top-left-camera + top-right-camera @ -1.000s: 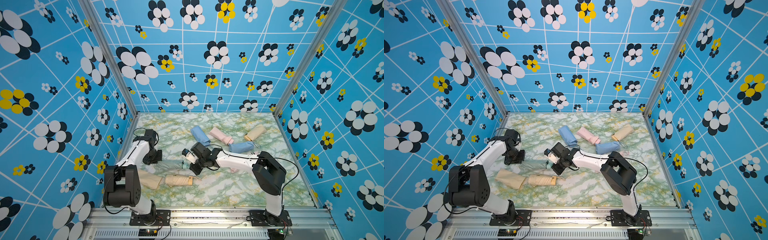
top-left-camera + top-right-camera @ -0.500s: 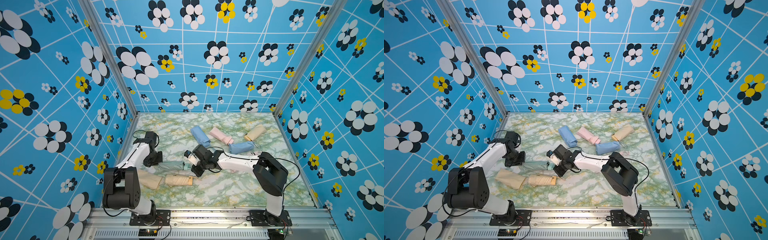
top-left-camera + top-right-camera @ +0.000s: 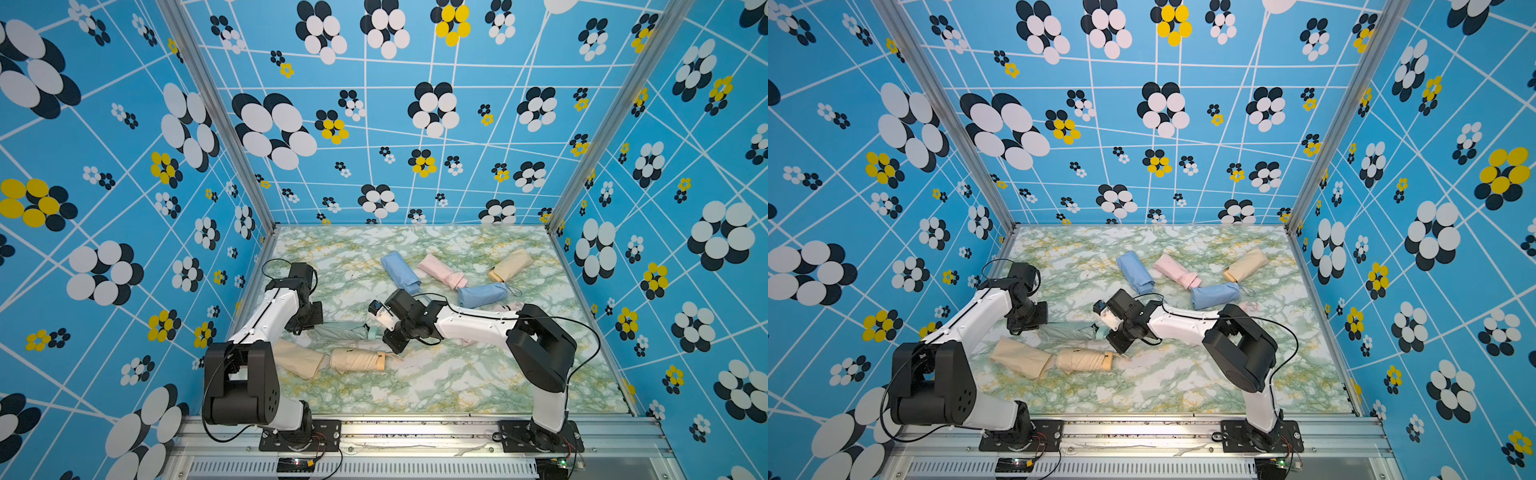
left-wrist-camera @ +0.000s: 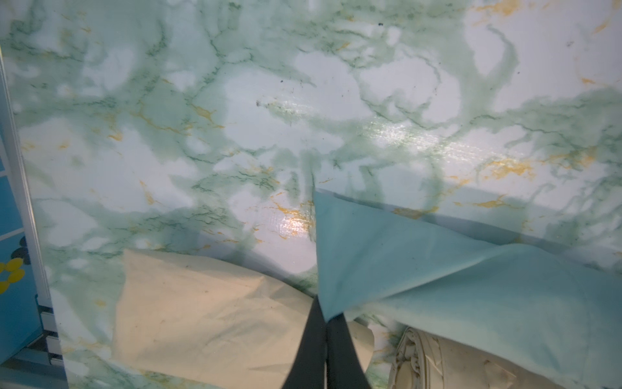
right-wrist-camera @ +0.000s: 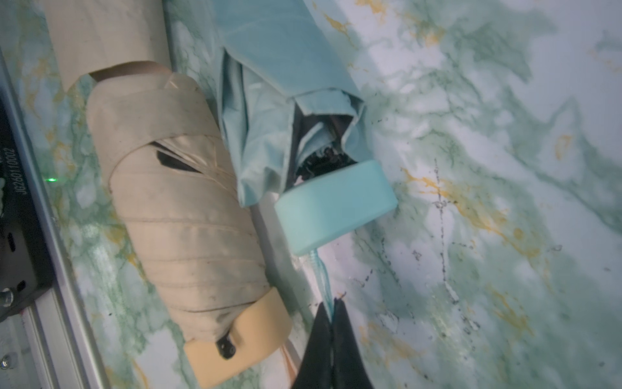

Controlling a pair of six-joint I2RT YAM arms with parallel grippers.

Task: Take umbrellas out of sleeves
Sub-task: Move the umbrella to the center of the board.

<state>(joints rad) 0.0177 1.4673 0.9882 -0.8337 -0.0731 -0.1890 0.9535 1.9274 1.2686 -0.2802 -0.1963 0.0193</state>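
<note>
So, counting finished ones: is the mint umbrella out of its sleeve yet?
Partly: only the handle and some pleats of the mint umbrella show beyond the mint sleeve.

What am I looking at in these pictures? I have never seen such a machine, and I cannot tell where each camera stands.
These are two white-and-black robot arms bolted to a rail at the edge of a green marbled table. Two pictures look down from above on the whole scene; two come from small cameras on the arms' wrists. The left gripper is shut on a corner of the smooth mint fabric sleeve. The right gripper is shut on the thin mint wrist cord of the mint folded umbrella, partly out of that sleeve. Beside lie a bare beige pleated umbrella and a flat beige fabric sleeve. Farther back lie other pastel pouches, among them a plump pink pouch.
</note>
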